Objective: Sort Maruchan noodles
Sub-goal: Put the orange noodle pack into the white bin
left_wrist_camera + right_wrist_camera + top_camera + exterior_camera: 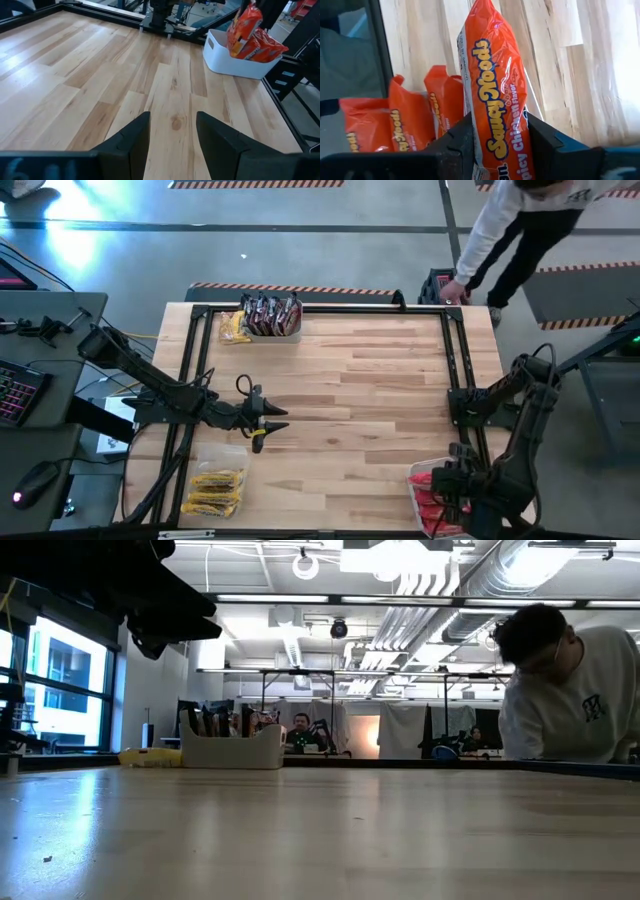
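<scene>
Between right claw (pixel 497 137) fingers, red-orange packet (pixel 495 90) (low view: neither).

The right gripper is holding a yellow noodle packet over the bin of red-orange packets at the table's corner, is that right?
Not quite: the colour is wrong. In the right wrist view, the right gripper is closed on a red-orange packet, not a yellow one, over the bin of red-orange packets at the table's corner. The rest stands.

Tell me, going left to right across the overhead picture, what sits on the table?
Bin of yellow packets → left gripper, open and empty → bin of dark packets → right gripper holding an orange packet over the bin of orange packets.
</scene>
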Robot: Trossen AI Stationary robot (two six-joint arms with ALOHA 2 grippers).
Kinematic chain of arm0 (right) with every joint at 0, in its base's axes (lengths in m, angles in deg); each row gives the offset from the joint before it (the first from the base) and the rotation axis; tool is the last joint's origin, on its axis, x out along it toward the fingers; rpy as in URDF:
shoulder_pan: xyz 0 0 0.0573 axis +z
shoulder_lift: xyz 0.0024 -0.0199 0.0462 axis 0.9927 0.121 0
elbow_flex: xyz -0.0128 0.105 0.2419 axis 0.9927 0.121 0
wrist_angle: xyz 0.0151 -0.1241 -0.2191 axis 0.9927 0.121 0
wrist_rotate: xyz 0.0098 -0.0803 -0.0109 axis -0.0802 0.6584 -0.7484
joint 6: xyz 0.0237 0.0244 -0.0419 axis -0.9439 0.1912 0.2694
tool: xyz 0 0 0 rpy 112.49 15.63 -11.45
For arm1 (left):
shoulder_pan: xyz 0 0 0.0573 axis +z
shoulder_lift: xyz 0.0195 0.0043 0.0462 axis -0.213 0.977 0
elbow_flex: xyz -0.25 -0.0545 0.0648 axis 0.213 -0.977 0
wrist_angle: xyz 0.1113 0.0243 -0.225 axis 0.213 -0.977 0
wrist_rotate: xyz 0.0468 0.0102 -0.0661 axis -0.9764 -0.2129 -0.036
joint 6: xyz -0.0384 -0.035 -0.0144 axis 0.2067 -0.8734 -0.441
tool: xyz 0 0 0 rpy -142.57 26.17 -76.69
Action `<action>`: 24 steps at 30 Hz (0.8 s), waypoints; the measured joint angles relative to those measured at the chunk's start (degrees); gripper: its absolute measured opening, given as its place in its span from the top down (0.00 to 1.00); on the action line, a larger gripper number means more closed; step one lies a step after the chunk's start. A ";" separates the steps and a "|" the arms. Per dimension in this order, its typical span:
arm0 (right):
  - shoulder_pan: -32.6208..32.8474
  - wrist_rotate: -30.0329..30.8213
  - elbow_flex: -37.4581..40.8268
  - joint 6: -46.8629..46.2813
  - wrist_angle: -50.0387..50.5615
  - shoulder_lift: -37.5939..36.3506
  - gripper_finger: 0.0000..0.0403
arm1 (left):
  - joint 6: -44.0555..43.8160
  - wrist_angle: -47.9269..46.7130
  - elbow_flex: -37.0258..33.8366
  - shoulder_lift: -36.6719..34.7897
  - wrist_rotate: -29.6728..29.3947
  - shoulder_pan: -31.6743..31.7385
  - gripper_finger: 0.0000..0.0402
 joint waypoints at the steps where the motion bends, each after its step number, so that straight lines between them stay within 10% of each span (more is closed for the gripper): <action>1: 0.06 -0.09 0.78 -0.02 -0.60 0.00 0.72 | 0.00 -0.01 0.00 0.00 -0.01 -0.01 0.62; 24: 0.27 -3.17 13.86 -2.94 -10.11 0.02 0.72 | -0.09 -0.42 0.00 0.00 0.07 -0.02 0.62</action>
